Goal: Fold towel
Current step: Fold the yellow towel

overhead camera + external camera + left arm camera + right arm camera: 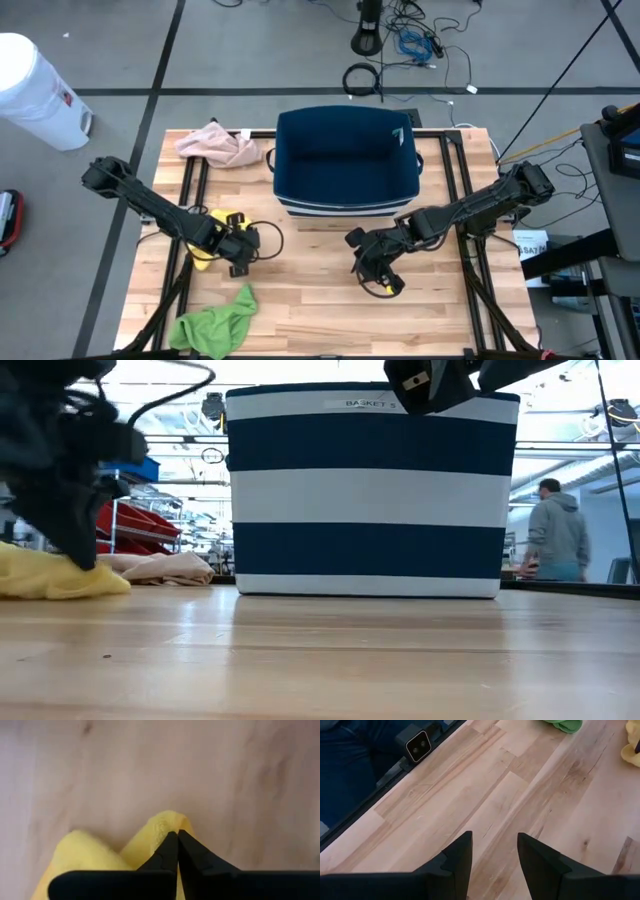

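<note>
From the table's centre, the yellow towel sits at about nine o'clock, and the left gripper has its fingers pinched closed right on the towel's edge. The towel bunches away toward nine o'clock from the gripper. The right gripper hovers over bare wooden table near four o'clock, fingers parted, holding nothing. The striped basket is at twelve o'clock, with workshop behind.
</note>
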{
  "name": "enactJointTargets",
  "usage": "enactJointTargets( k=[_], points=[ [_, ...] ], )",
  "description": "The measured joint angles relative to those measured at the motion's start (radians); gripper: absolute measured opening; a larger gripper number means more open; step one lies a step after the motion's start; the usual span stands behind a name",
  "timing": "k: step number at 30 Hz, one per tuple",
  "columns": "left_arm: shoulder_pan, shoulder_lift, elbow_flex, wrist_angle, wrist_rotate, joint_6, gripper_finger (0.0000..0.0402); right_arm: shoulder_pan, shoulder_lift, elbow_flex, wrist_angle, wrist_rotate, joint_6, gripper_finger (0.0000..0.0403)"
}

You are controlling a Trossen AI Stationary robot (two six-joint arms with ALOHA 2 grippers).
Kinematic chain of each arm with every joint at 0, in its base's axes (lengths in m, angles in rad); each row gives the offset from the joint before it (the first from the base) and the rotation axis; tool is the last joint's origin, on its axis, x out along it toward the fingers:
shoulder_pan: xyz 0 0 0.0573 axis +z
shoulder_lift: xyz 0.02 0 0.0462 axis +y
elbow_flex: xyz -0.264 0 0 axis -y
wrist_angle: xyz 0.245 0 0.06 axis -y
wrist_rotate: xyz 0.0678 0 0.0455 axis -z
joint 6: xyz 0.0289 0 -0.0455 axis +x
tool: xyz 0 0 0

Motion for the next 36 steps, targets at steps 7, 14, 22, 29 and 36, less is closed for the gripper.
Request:
enactJointTargets(
  k=[7, 14, 22, 29, 36],
  points=[
    [0.000, 0.000, 0.149, 0.101, -0.020, 0.122, 0.0002, 0.001, 0.000, 0.000, 0.018, -0.001, 0.024, 0.0146],
    [0.029, 0.000, 0.257, 0.243, -0.058, 0.240, 0.0001, 0.001, 0.007, 0.000, 0.133, 0.006, 0.054, 0.0146],
    [0.101, 0.026, 0.259, 0.286, -0.035, 0.234, 0.0001, 0.023, 0.093, 0.000, 0.186, 0.147, 0.051, 0.0146],
    [0.158, 0.141, 0.259, 0.340, 0.082, 0.235, 0.0001, 0.035, 0.209, 0.000, 0.253, 0.284, 0.021, 0.0146],
    [0.197, 0.233, 0.259, 0.318, 0.087, 0.234, 0.0000, 0.039, 0.304, 0.000, 0.331, 0.445, 0.004, 0.0146]
  ],
)
